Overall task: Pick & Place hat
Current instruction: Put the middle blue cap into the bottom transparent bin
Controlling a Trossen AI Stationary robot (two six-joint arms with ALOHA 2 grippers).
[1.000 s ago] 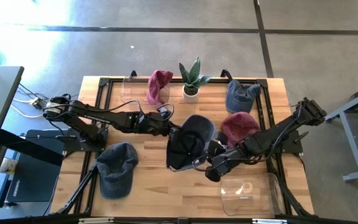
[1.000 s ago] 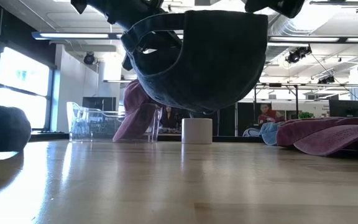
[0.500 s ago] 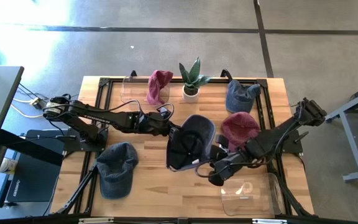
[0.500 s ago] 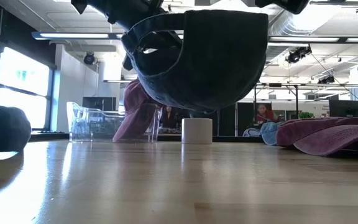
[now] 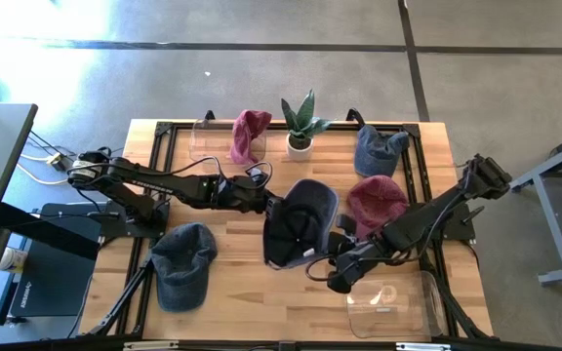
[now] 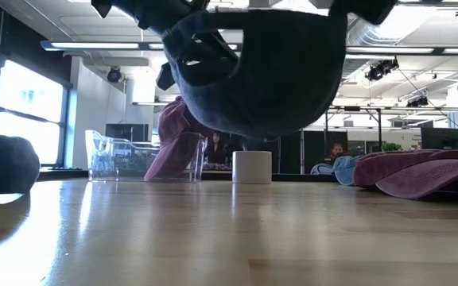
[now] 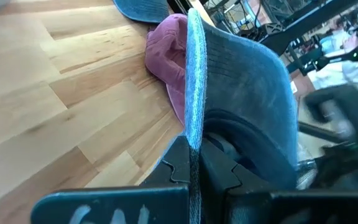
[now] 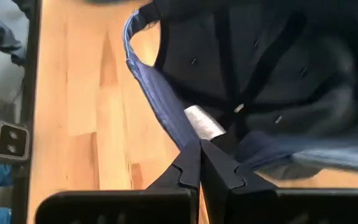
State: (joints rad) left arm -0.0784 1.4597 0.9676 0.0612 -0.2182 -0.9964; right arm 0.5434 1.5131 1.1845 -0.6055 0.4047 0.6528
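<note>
- Only the left jaws are pressed together on the edge of the dark cap (image 5: 298,226): the left gripper (image 5: 269,205) pinches one side of the rim, the right gripper (image 5: 332,278) is shut and empty beside the cap.
- High view: the dark cap hangs between the two arms over the middle of the worktop (image 5: 252,302). A clear stand (image 5: 390,304) sits near the front right corner, just beside the right gripper, with nothing on it. A blue cap (image 5: 181,265) lies toward the front left corner, a red cap (image 5: 377,200) by the right edge, and another red cap (image 5: 249,135) sits on a second clear stand at the back edge.
- Low view: the dark cap (image 6: 261,75) is held clear of the wood, opening partly turned sideways, nothing touching the surface beneath it.
- Left wrist view: closed fingers (image 7: 188,168) clamp the cap's brim edge.
- Right wrist view: closed, empty fingers (image 8: 199,168) in front of the cap's rim, its lining in plain sight.
- Progress, as I judge it: the pick is done and the cap is lifted; carrying it over and setting it on the empty stand seems to be what is left.
</note>
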